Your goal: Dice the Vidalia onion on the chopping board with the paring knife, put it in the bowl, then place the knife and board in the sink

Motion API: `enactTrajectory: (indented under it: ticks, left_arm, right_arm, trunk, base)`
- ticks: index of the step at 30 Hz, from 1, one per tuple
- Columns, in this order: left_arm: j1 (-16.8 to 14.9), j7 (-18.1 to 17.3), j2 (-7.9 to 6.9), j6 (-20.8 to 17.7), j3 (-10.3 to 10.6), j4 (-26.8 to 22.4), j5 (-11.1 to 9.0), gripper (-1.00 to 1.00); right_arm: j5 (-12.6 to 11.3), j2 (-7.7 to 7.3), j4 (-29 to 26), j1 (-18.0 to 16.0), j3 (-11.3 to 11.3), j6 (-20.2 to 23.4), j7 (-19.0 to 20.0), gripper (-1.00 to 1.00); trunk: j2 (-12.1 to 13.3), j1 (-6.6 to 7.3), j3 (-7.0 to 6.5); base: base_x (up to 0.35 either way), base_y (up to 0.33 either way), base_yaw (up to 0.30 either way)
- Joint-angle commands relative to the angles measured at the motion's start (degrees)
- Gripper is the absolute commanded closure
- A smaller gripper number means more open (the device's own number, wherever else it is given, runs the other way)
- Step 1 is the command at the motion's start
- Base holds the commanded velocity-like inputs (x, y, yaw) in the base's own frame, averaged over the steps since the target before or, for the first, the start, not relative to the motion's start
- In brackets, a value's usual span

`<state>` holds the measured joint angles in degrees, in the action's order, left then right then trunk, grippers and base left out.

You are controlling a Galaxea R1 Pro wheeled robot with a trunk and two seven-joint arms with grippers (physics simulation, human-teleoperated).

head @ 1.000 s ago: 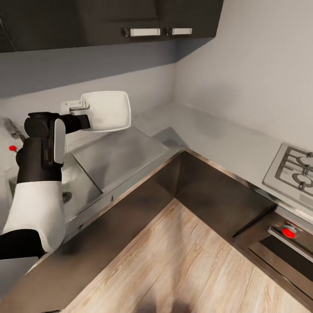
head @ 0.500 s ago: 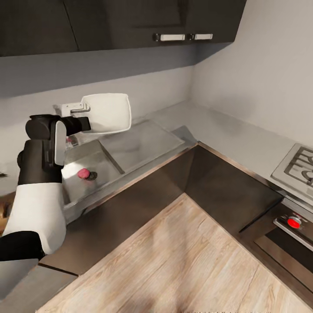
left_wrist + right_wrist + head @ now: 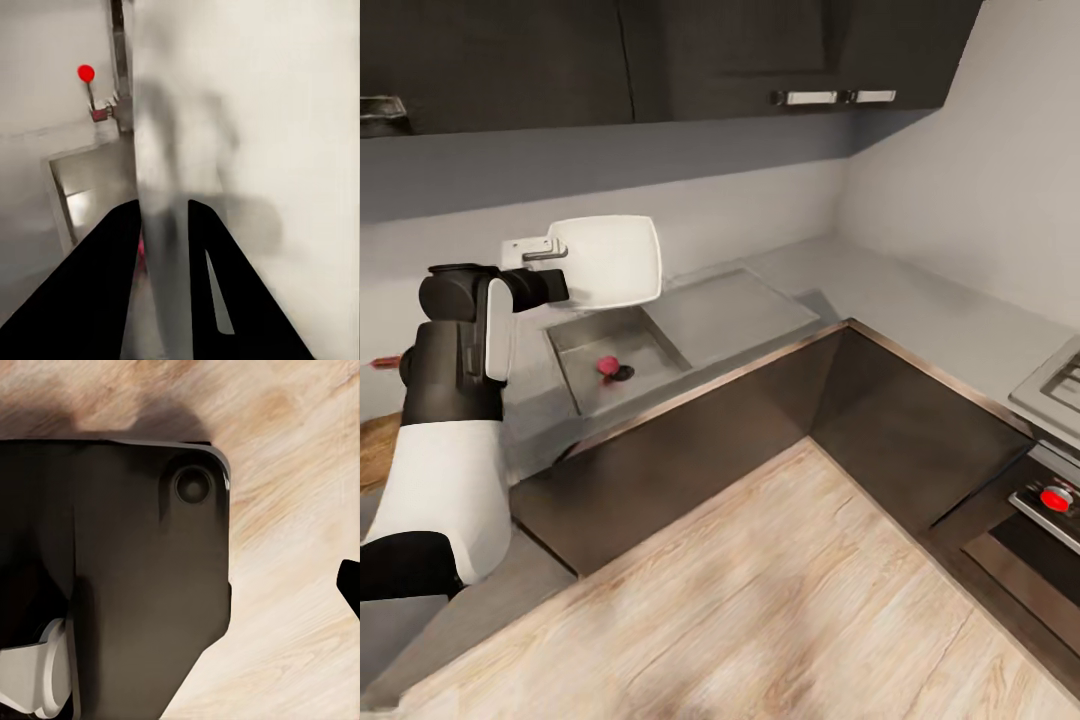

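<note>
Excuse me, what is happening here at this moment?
The robot's left tool holds the white bowl by its rim, raised above the countertop near the sink. The Vidalia onion lies in the sink basin beside the drain, not yet picked up. One end of the chopping board shows left of the arm. The right wrist view shows the robot's dark base over the wooden floor.
</note>
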<state>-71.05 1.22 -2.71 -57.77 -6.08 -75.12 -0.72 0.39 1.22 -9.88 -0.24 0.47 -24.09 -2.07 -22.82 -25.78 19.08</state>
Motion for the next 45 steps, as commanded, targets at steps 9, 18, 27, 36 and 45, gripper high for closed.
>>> enactTrajectory:
  ticks: [9,18,27,36,45]
  left_arm:
    - [-0.05,0.18,-0.01,-0.26,0.01,0.17,-0.14,1.0]
    - [-0.05,0.18,-0.01,-0.3,-0.04,0.38,-0.15,1.0]
    - [0.64,0.18,-0.01,-0.26,-0.06,0.47,-0.15,1.0]
    - [0.78,0.18,-0.06,-0.25,-0.07,0.44,-0.15,1.0]
    - [0.92,0.18,-0.1,-0.24,-0.07,0.58,-0.15,1.0]
  right_arm:
    - [0.05,0.01,0.04,-0.02,0.08,-0.17,-0.21,-1.0]
    - [0.05,-0.03,0.04,-0.02,0.14,-0.17,-0.14,-1.0]
    - [0.05,0.01,0.04,-0.02,0.11,-0.17,-0.21,-1.0]
    - [0.05,0.01,0.04,-0.02,0.13,-0.17,-0.22,-1.0]
    - [0.05,0.01,0.04,-0.02,0.14,-0.17,-0.22,-1.0]
  trunk:
    - [-0.1,0.0,-0.51]
    - [-0.1,0.0,-0.62]
    - [-0.1,0.0,-0.63]
    - [-0.1,0.0,-0.63]
    - [-0.1,0.0,-0.63]
  base:
    - [-0.222,0.183,0.216]
    - [-0.192,0.241,0.041]
    - [-0.187,0.245,0.19]
    - [-0.163,0.253,0.281]
    - [-0.157,0.256,0.283]
